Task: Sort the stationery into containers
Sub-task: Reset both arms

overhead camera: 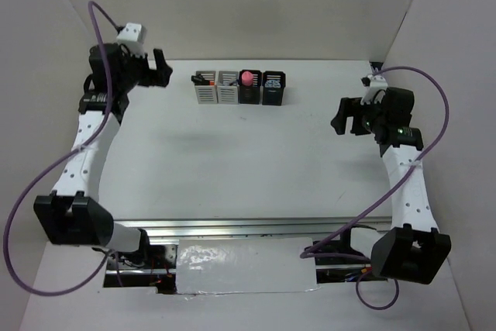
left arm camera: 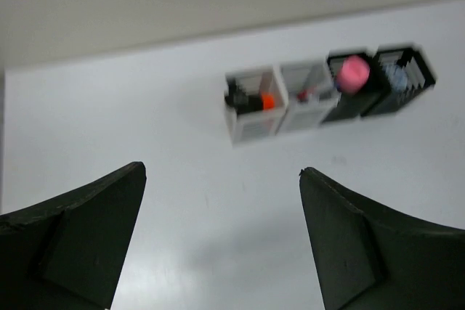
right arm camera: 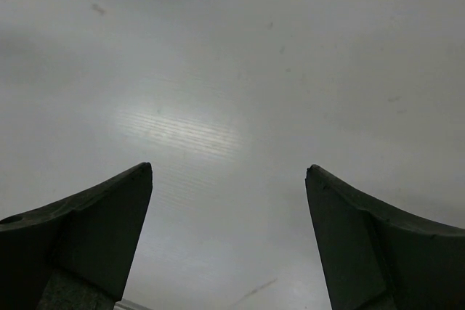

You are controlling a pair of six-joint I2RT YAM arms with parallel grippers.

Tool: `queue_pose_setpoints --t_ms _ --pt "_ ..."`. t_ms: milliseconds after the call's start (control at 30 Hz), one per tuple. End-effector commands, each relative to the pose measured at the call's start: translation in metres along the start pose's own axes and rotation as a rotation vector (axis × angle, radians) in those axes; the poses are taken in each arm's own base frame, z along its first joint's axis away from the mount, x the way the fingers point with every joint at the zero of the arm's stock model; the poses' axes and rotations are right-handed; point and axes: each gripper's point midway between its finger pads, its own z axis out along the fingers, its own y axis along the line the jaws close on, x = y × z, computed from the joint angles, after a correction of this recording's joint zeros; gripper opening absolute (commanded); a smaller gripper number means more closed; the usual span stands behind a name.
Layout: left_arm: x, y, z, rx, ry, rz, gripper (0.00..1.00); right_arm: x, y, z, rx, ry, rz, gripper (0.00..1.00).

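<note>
Four joined pen holders [overhead camera: 240, 87] stand in a row at the back of the table, two light grey on the left, two black on the right. In the left wrist view the holders [left arm camera: 327, 96] show a black and orange item in the leftmost, a red pen tip in the second, a pink-capped cylinder [left arm camera: 353, 73] in the third, bluish items in the fourth. No loose stationery shows on the table. My left gripper [overhead camera: 161, 67] is open and empty, raised left of the holders. My right gripper [overhead camera: 339, 120] is open and empty, raised at the right.
White walls close in the table at the back and both sides. A silver rail and a foil-covered plate [overhead camera: 244, 269] lie at the near edge between the arm bases. Purple cables loop off both arms.
</note>
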Motion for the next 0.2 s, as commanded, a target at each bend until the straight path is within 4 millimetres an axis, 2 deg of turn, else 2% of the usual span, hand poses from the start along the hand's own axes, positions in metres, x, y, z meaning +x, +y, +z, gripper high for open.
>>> queue_pose_setpoints --t_ms 0,67,167 --pt "0.096 0.024 -0.032 -0.120 0.232 -0.013 0.99 0.021 -0.025 -0.011 0.109 0.021 -0.030 0.93" --pt "0.118 0.033 -0.053 -0.179 0.254 0.003 0.99 0.033 -0.030 -0.012 0.123 0.038 -0.019 0.94" --pt "0.136 0.031 -0.071 -0.199 0.278 0.014 1.00 0.038 -0.030 -0.016 0.119 0.032 -0.015 0.96"
